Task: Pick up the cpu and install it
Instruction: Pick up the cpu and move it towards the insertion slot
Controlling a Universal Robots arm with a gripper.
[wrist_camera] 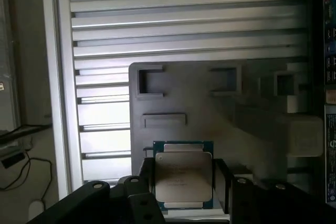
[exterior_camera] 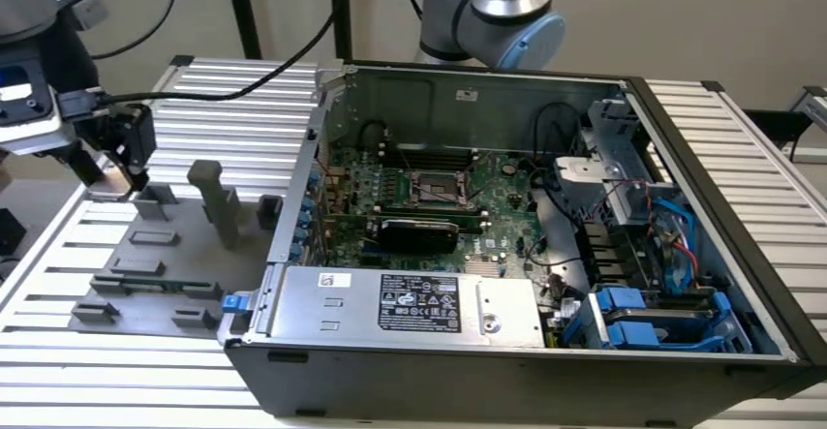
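Observation:
The cpu (wrist_camera: pixel 182 174), a small square chip with a pale silver top and a green edge, sits between the black fingers (wrist_camera: pixel 147 179) of my gripper (wrist_camera: pixel 182 184). The fingers press against two opposite sides of it. In the exterior view my gripper (exterior_camera: pixel 110 185) hangs low over the far corner of the grey fixture plate (exterior_camera: pixel 194 255), at that view's left. The chip is lifted clear of the plate. The open computer case (exterior_camera: pixel 723 255) lies at that view's right, with the bare socket (exterior_camera: pixel 433 192) on its motherboard.
Grey fixture blocks stand on the plate, one tall upright (exterior_camera: pixel 213 201) between my gripper and the case. A silver labelled power supply (exterior_camera: pixel 413 303) fills the case's near side. Blue drive bays (exterior_camera: pixel 646 322) and cables crowd its right end. Ribbed aluminium table (exterior_camera: pixel 232 90) surrounds everything.

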